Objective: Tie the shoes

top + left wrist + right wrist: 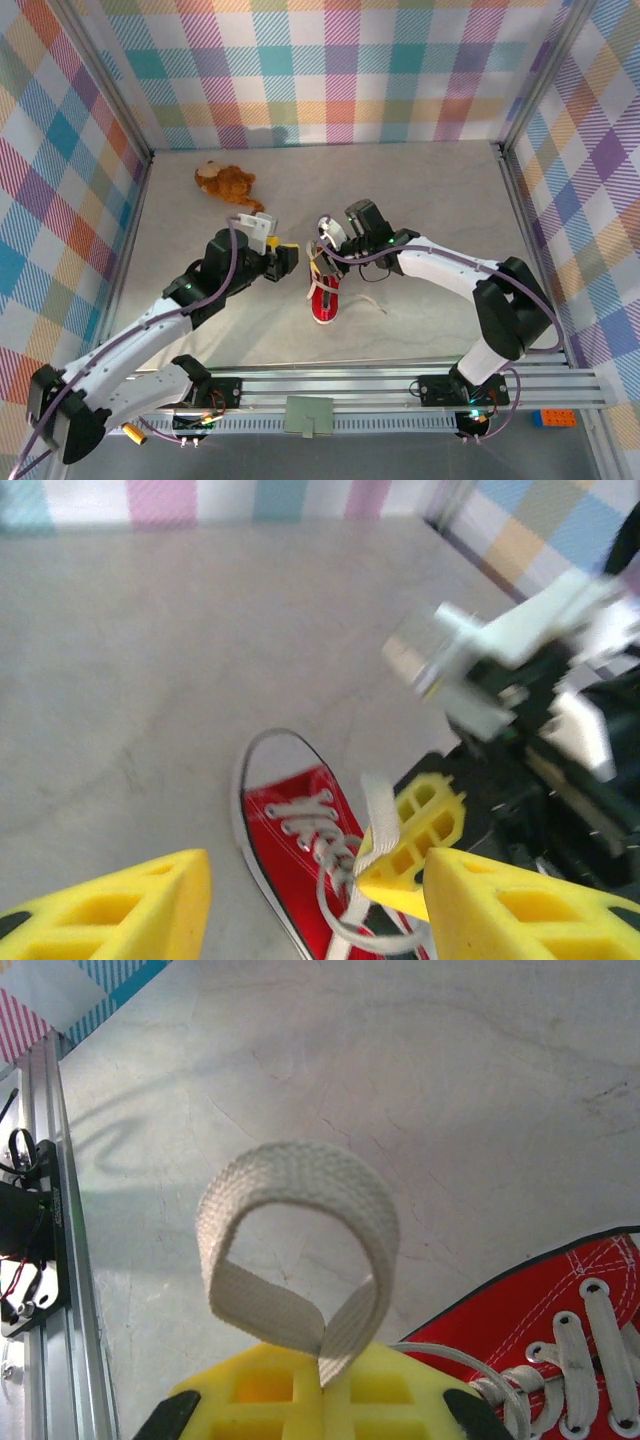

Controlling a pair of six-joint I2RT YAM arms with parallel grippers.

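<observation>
One lace loop [300, 1245] sits pinched in the right gripper [322, 1380]; the left gripper [315, 880], spread wide, should next form the sneaker's [290, 825] second

Bright, even overhead light. Top view sharp; soft shadows on table [420, 200]. Left wrist pic blurry, esp. right arm [520, 670] at 2 o'clock. Right wrist pic: lace loop [300, 1175] crisp, faint shadow at 9 o'clock.

Pale grey table [430, 210] — red sneaker [325, 298] near ctr, brown plush toy [225, 182] back-left.
</observation>
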